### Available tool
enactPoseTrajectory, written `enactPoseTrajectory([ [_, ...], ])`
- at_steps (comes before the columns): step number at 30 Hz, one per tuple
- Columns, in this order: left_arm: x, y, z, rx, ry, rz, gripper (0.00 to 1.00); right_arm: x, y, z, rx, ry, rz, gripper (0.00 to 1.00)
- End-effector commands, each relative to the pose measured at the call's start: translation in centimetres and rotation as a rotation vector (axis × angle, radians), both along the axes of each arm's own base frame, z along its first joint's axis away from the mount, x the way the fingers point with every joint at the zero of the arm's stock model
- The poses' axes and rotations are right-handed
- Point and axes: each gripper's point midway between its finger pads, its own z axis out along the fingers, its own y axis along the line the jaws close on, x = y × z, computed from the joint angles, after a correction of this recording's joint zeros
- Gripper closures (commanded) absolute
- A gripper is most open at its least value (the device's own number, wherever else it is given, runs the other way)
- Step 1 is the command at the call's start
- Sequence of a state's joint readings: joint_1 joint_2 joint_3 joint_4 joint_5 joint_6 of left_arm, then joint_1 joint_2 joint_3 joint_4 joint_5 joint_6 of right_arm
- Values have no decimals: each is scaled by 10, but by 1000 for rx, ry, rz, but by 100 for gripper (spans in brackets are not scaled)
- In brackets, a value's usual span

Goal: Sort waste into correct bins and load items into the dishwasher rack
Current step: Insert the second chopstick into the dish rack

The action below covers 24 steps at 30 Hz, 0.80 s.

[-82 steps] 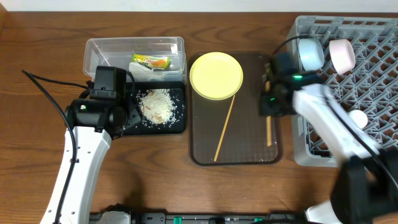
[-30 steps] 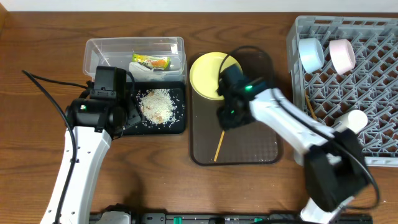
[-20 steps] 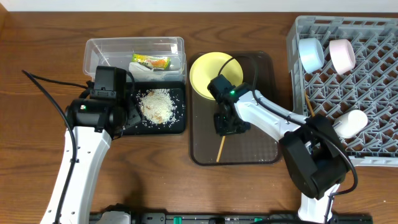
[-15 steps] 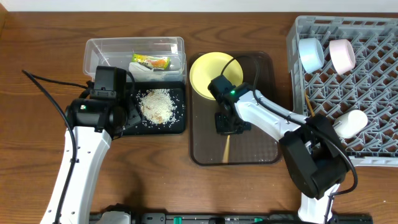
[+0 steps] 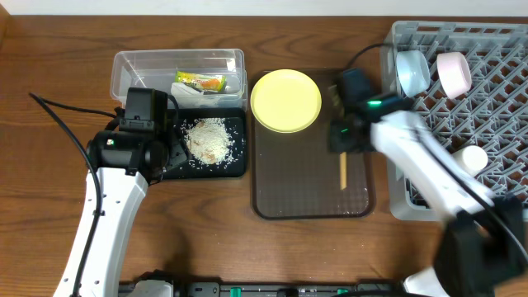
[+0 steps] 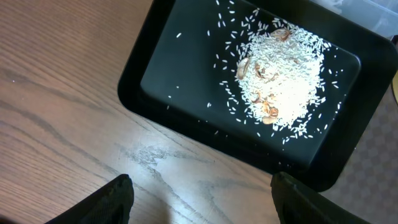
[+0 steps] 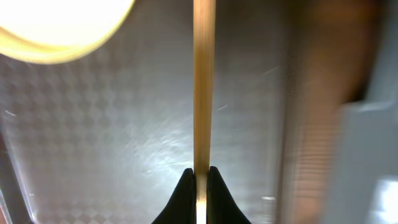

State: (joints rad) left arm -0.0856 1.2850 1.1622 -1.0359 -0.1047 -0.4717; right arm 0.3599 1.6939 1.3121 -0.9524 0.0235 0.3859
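The right end effector (image 5: 345, 137) is closed tightly on one thin wooden chopstick (image 5: 343, 172). In the right wrist view the two fingertips (image 7: 185, 194) press together on the stick (image 7: 204, 93) with no gap, and it runs straight away from them, up the middle of the picture. Seen from overhead, the long axis of the chopstick lies from the far side of the table to the near side, almost parallel to the long edges of the dark brown serving tray (image 5: 301, 186). Its visible part comes out from under the end effector and points to the near edge of the table. It is over the right part of this tray, near the side that faces the grey dishwasher rack (image 5: 503, 99). It is lifted above the tray surface.

The yellow plate (image 5: 285, 100) sits on the far left corner of the same tray, apart from the chopstick. In the rack, the light blue bowl (image 5: 411, 71) and the pinkish-white bowl (image 5: 453, 73) stand side by side at the far edge, and the small pale cup (image 5: 473, 157) lies more to the near side.

The left end effector (image 6: 202, 208) has its jaws wide apart and holds nothing. It is over the bare wooden table (image 6: 56, 112), just beside the left edge of the black tray (image 6: 134, 93), which carries the heap of rice scraps (image 6: 283, 81). The crumpled wrapper (image 5: 200, 82) lies in the clear tub (image 5: 136, 62), which is directly behind the black tray
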Motion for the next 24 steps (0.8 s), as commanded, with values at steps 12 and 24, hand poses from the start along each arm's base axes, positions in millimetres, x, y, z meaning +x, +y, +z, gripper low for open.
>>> enactPoseTrajectory([
  [12,-1,3,0,6,3,12,26,5,-143,37,-125,-55,-11,99],
  [24,-1,3,0,6,3,12,26,6,-153,21,-104,-7,-42,56],
])
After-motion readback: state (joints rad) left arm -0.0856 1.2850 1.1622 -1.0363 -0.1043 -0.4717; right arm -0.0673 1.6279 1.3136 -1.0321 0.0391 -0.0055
